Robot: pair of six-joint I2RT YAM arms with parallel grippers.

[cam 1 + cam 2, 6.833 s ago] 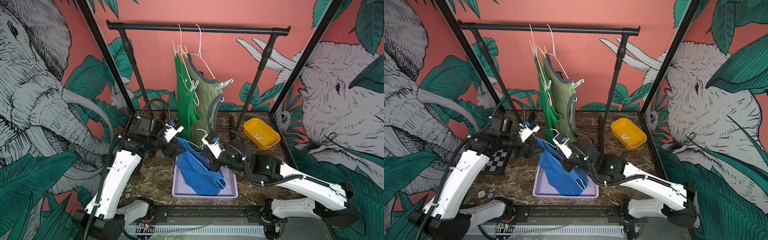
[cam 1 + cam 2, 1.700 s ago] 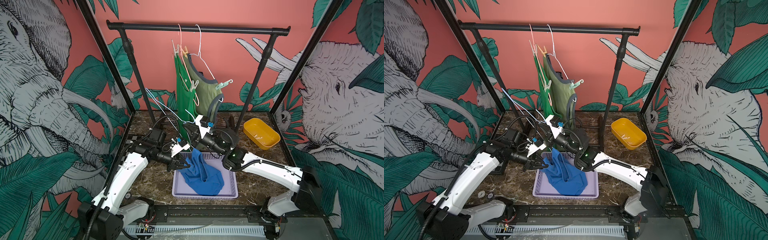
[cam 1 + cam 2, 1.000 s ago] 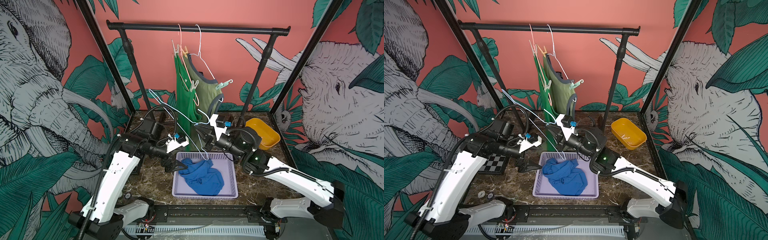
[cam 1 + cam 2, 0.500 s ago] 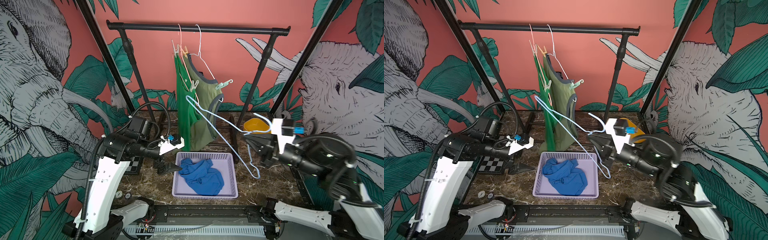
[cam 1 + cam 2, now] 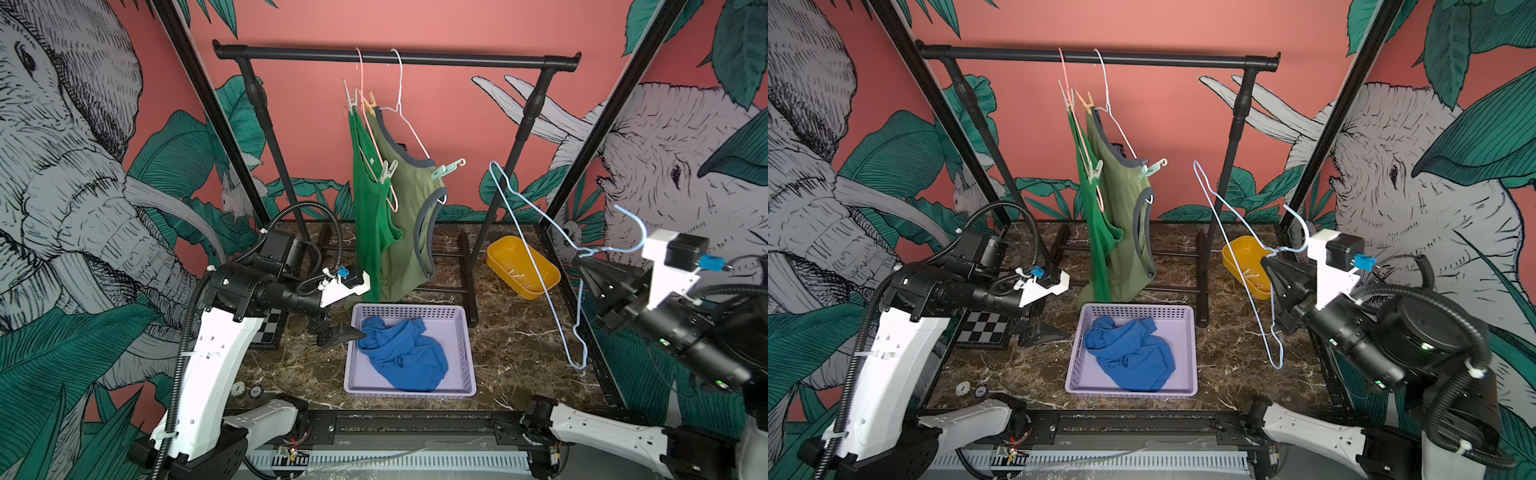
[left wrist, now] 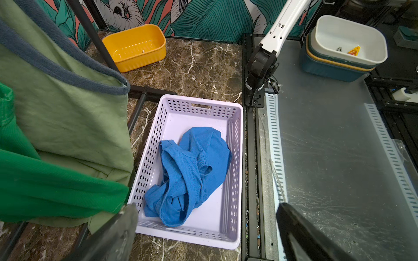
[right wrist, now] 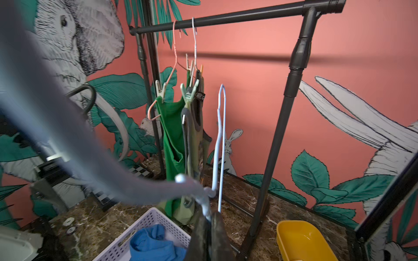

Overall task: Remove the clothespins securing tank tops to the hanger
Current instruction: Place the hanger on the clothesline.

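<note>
Right gripper [image 5: 1268, 261] was clamped on one pale blue hanger [image 7: 147, 188] held off the rail [image 5: 478, 59], left gripper [image 6: 207, 210] gaped empty beside one basket [image 5: 463, 332] with the blue tank top [image 5: 401, 353] inside, bright green tank top [image 5: 368, 232] and olive tank top [image 5: 409, 224] hung with four clothespins [image 5: 446, 168] counted, and only the left wrist view showed three stacked tubs [image 6: 348, 38].

The right gripper [image 7: 209, 217], jaws together, pinches the pale blue wire hanger [image 7: 222, 135] at its neck. Beyond it, a bright green tank top [image 7: 172, 135] and an olive tank top [image 7: 199, 140], clipped with pale plastic clothespins [image 7: 188, 92], hang from a black metal rail [image 7: 226, 19].
</note>
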